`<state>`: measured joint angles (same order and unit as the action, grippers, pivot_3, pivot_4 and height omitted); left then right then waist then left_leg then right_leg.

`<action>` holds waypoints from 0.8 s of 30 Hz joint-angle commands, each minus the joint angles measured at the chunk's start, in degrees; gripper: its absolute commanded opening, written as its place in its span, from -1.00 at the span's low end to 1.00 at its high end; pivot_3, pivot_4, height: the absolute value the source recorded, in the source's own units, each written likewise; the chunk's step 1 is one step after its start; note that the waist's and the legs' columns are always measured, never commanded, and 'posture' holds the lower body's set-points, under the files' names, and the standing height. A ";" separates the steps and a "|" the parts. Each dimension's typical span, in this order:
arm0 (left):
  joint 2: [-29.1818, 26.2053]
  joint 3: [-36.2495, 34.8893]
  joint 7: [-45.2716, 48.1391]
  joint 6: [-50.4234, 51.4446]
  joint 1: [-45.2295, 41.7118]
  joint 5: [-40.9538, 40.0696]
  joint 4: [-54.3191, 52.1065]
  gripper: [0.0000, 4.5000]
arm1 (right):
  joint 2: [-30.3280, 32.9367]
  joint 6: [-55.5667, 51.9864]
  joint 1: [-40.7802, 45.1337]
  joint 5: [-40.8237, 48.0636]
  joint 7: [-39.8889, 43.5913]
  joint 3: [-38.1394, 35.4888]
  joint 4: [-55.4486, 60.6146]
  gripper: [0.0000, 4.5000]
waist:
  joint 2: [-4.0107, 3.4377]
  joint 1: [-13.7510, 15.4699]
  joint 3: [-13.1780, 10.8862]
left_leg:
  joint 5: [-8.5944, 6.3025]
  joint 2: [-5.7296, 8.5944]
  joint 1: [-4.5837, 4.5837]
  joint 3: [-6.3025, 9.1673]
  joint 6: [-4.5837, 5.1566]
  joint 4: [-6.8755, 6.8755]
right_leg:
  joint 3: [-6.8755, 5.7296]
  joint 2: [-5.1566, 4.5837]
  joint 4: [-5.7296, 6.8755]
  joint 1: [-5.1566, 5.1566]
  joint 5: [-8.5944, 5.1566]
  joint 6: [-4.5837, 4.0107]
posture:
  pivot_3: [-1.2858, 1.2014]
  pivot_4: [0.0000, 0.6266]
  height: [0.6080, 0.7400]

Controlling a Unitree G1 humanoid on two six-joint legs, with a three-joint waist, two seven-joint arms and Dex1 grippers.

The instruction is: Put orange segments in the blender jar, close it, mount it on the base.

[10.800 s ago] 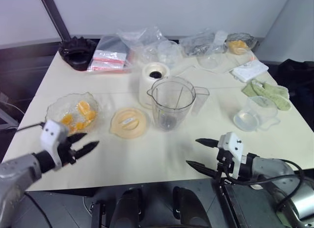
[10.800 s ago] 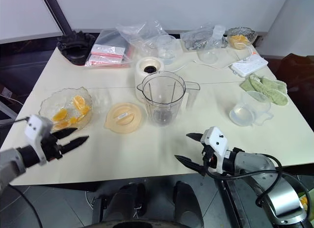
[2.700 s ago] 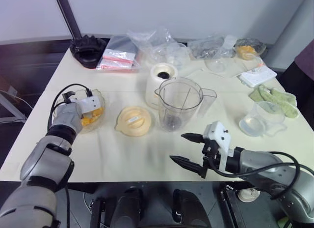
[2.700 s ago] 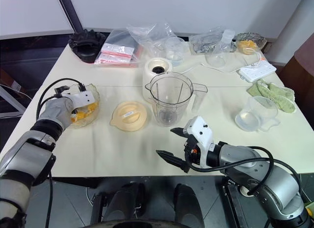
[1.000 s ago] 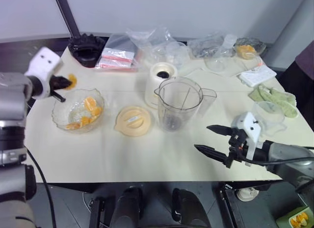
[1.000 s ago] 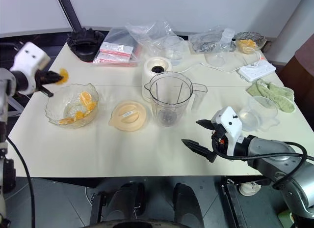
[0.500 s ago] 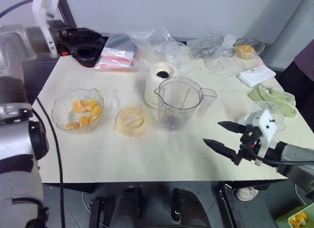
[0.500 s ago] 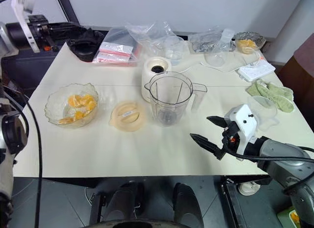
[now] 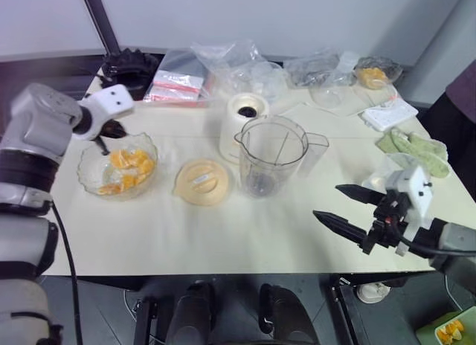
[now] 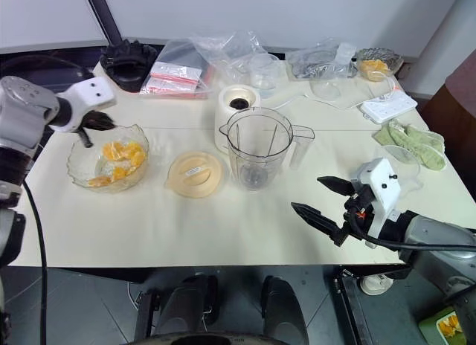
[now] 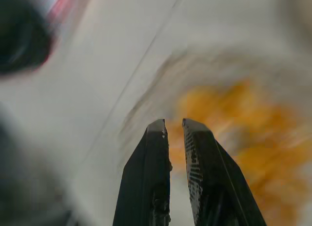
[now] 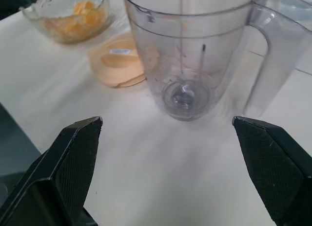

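The blender jar (image 9: 271, 156) stands upright and empty at the middle of the cream table (image 9: 223, 233), its dark blade visible at the bottom and its handle on the robot's right. Just behind it, touching or nearly so, sits the base (image 9: 244, 114). A peach lid (image 9: 201, 182) lies flat just left of the jar. Further left of the jar, the orange segments (image 9: 130, 163) rest in a clear glass bowl (image 9: 92, 170). The left gripper (image 9: 113, 129) hangs over the bowl's far rim, fingers pressed nearly together with nothing visible between them. The right gripper (image 10: 327, 204) hovers near the table's front edge, right of the jar, its fingers spread wide and empty.
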<state>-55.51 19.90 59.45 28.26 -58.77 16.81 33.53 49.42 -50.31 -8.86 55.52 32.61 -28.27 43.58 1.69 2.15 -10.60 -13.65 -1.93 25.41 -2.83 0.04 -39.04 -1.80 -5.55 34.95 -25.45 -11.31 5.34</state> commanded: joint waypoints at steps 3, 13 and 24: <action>0.27 -9.27 -1.61 21.16 7.79 -4.46 -8.53 -0.75 | 4.48 -1.41 1.53 4.26 3.17 -3.23 -0.76 1.00 | -0.02 0.10 -0.01 | -0.03 0.00 0.04 0.03 0.04 0.02 | -0.02 -0.03 -0.02 0.00 -0.03 0.05 | 0.03 -0.52 1.00; 6.18 -24.76 -15.55 41.67 12.56 -12.21 -8.70 0.93 | 12.62 -3.16 6.76 4.82 8.46 -3.08 -5.34 1.00 | 0.00 0.23 -0.03 | -0.02 0.00 -0.06 0.10 0.04 -0.02 | -0.05 -0.04 0.05 0.06 -0.02 0.04 | 0.03 -0.52 1.00; 13.98 -28.27 -26.11 30.19 7.94 -16.47 6.96 0.93 | 21.29 -6.81 20.81 10.83 10.50 -2.37 -9.79 1.00 | 0.02 0.02 -0.05 | -0.02 0.03 -0.05 0.07 0.03 0.01 | -0.06 -0.02 0.11 0.00 -0.01 0.03 | 0.03 -0.52 1.00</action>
<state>-40.93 -7.56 34.84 61.06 -48.94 0.55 39.18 69.92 -56.80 11.09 65.18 42.70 -30.19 34.28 1.71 2.16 -10.66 -13.67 -1.92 25.37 -2.76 0.07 -39.02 -1.85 -5.57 35.04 -25.45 -11.32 5.36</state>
